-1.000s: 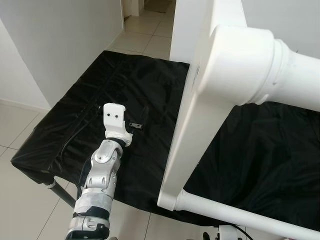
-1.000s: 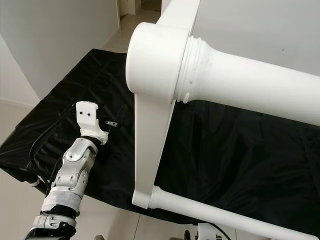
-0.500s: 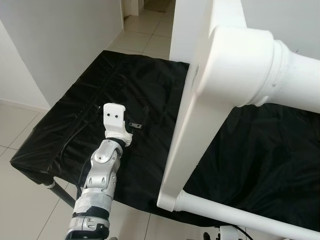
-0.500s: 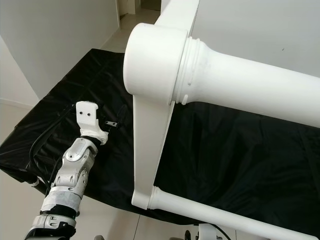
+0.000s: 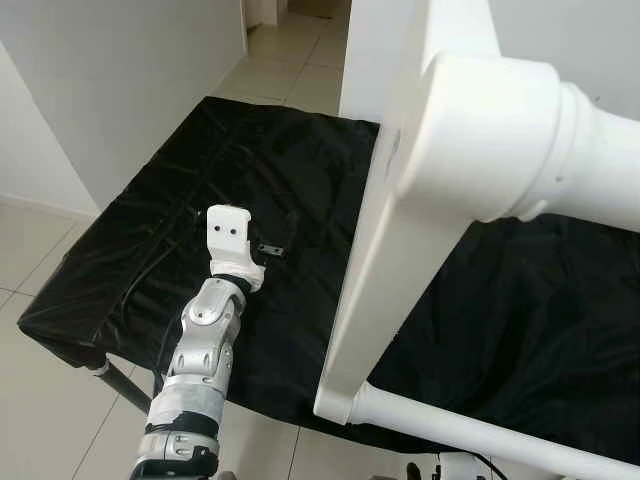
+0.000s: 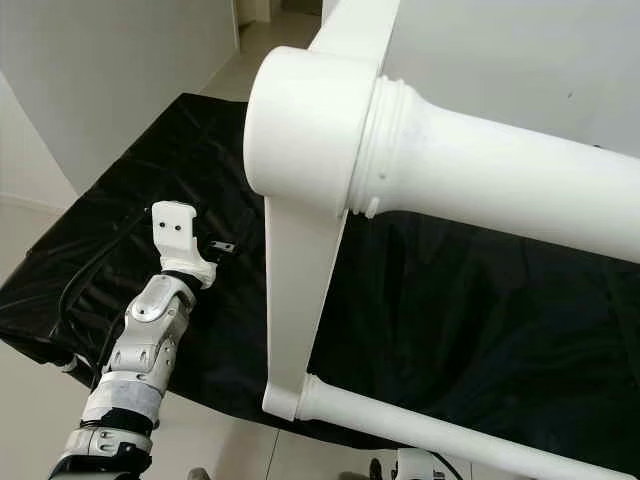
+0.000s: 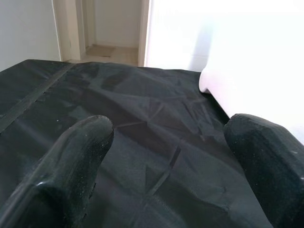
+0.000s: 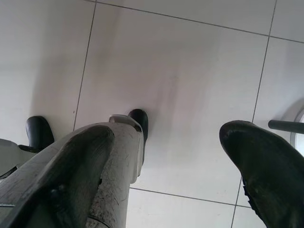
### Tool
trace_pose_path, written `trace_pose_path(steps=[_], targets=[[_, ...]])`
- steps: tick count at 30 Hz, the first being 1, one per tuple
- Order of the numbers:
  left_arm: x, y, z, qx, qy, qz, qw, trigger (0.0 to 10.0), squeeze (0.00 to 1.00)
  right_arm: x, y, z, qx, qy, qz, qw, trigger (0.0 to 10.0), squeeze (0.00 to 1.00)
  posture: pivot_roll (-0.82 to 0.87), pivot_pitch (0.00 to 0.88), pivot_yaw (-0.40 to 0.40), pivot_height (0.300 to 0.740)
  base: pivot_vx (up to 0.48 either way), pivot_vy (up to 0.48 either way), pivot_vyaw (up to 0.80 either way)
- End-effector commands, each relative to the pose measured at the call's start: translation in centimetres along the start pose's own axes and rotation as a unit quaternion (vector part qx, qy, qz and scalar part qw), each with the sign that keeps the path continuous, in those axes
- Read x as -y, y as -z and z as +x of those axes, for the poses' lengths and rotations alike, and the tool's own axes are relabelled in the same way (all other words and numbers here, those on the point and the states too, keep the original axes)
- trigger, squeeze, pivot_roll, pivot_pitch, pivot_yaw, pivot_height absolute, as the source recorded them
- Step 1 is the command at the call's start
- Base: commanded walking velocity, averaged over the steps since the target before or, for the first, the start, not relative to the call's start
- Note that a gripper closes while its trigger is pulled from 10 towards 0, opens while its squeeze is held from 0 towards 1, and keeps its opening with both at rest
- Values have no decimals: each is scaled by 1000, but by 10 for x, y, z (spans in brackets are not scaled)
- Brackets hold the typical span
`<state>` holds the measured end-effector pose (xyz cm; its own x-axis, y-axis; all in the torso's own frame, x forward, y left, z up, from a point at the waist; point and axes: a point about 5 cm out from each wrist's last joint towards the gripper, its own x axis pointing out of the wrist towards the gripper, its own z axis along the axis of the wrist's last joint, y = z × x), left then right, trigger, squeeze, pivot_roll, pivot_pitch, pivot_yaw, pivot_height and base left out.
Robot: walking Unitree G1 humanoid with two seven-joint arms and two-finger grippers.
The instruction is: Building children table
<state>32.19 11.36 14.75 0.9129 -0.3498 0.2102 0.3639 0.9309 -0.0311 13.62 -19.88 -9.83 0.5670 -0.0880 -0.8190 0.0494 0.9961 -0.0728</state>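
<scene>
A white children's table frame stands tipped on a table covered in black cloth (image 5: pixel 150 260). Its thick round leg (image 5: pixel 490 130) looms close to my head. A flat white board (image 5: pixel 385 270) runs down from the leg to a thin round rail (image 5: pixel 470 430) near the front edge. My left arm (image 5: pixel 205 340) reaches over the cloth to the left of the board. The left gripper (image 7: pixel 166 142) is open just above the cloth, with the white frame (image 7: pixel 247 71) beside one finger and nothing held. The right gripper (image 8: pixel 166 142) hangs open over the floor tiles (image 8: pixel 180 71).
Tiled floor (image 5: pixel 40 400) lies left of and in front of the cloth-covered table. A white wall (image 5: pixel 100 80) stands at the left and a doorway (image 5: pixel 300 40) opens behind it. Below the right gripper are my own grey leg (image 8: pixel 118 156) and a dark metal bar (image 8: pixel 287 126).
The white leg has shifted slightly in view, sitting a little closer and lower. My left arm has stayed where it was over the cloth.
</scene>
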Motion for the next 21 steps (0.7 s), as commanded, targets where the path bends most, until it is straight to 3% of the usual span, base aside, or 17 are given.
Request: trace_pose_path(steps=[1,21], targets=[[-2,3,-2,-9,-28,-4,1000,10000,0,0,27,-7,-50,1,4,999,10000,0,-16,0,-21,740,0,0,0],[-1,6,-5,-20,-29,-15,999,10000,0,1,28,-8,-50,5,2,999,10000,0,-23,0,-20,740,0,0,0]])
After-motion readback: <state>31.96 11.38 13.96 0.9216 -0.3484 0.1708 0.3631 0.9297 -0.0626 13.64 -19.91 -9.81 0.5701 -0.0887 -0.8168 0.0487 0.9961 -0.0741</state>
